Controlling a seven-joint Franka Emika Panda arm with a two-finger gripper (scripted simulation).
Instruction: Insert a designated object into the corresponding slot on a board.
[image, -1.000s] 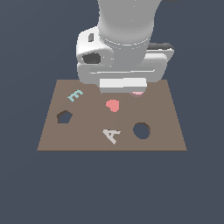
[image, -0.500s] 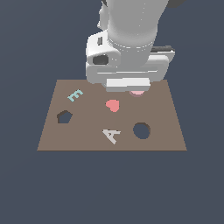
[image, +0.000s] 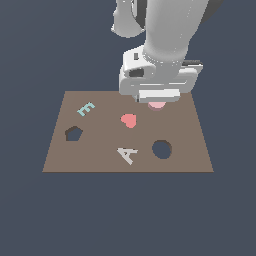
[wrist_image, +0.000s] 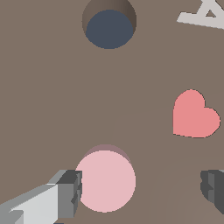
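Since the earlier frames the arm has moved sideways above the far side of the board (image: 55, 155), its white wrist block now sitting further right in the exterior view. Beneath it the claw (wrist_image: 140, 188) is spread wide: one dark fingertip (wrist_image: 72, 190) stands just beside the pale pink disc (wrist_image: 107, 180), the other is well off to the far side, so nothing is gripped. That disc lies flat on the board, near its far edge in the exterior view, only its lower rim peeking out under the wrist. Its target, the round hole (image: 162, 149), is well apart, nearer the camera. To their left in the exterior view lies the red heart (image: 129, 120); the grey A (image: 127, 154) sits beside the hole.
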